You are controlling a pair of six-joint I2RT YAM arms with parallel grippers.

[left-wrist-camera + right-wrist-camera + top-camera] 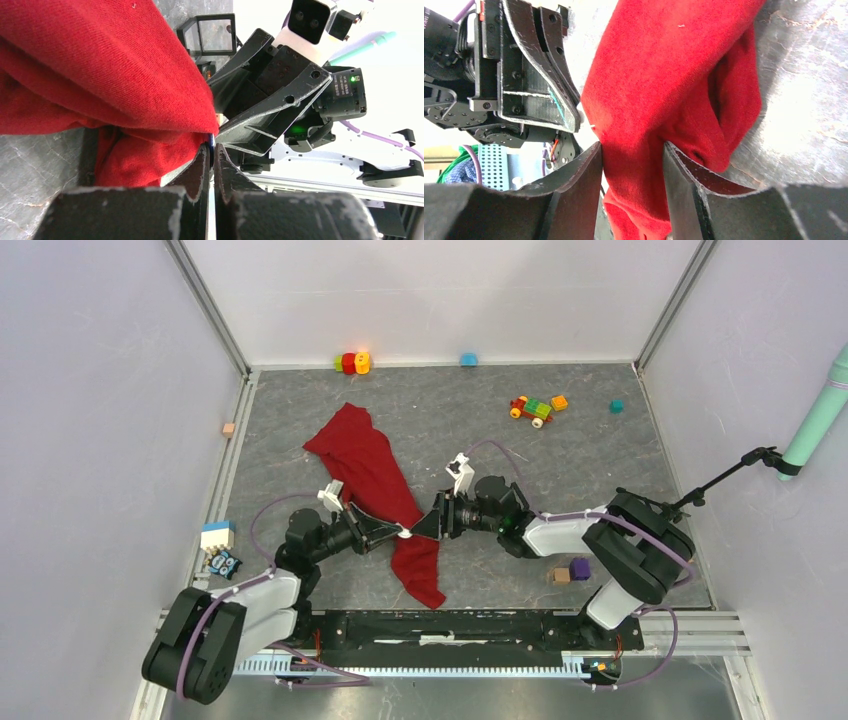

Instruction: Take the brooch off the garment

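Note:
The red garment lies diagonally on the grey table, with its middle lifted between my two grippers. My left gripper is shut on a thin blue-edged piece, the brooch, right at the cloth's edge; it shows as a small white spot in the top view. My right gripper faces it from the right, tip to tip. In the right wrist view my right gripper is closing on a bunched fold of the garment. Most of the brooch is hidden by cloth and fingers.
A toy car and a teal cube lie at the back right. Coloured blocks sit by the back wall. A purple cube lies near the right arm and a white and blue block near the left arm.

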